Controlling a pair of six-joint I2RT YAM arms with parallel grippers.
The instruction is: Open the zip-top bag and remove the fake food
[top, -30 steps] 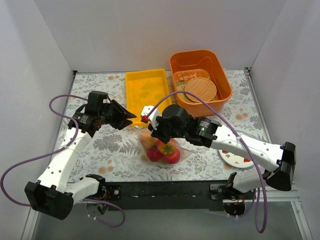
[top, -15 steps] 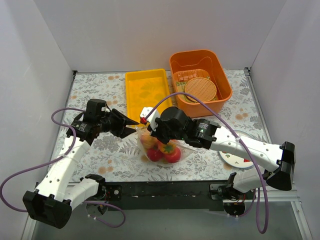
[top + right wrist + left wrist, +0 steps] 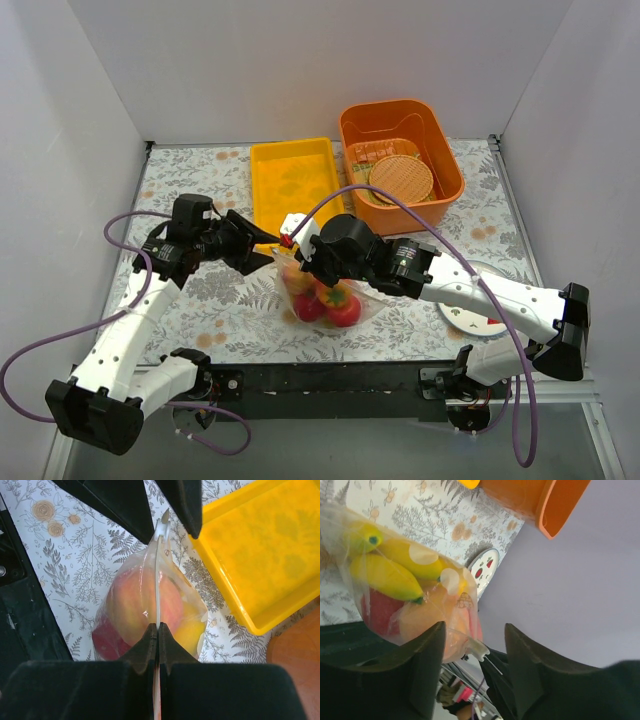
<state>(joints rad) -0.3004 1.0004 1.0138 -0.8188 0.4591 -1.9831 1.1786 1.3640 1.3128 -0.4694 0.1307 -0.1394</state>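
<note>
The zip-top bag [image 3: 322, 295] hangs above the table's middle front, full of fake food [image 3: 338, 308]: red, yellow and peach pieces. In the right wrist view my right gripper [image 3: 158, 630] is shut on the bag's zip strip [image 3: 159, 575], with the bag [image 3: 150, 615] hanging below it. My left gripper [image 3: 268, 243] is open at the bag's left top corner. In the left wrist view its fingers [image 3: 427, 655] stand on either side of the strip's white end [image 3: 477, 650], apart from it, and yellow bananas [image 3: 390, 570] show through the bag [image 3: 420, 595].
A yellow tray [image 3: 295, 185] lies at the back middle. An orange bin [image 3: 400, 160] with a tan woven disc [image 3: 400, 178] stands at the back right. A white plate with red marks [image 3: 470, 315] lies at the right front, partly under my right arm.
My left gripper has moved right and down from beside the bag until its open fingers straddle the end of the zip strip. The right gripper and bag have hardly moved.
</note>
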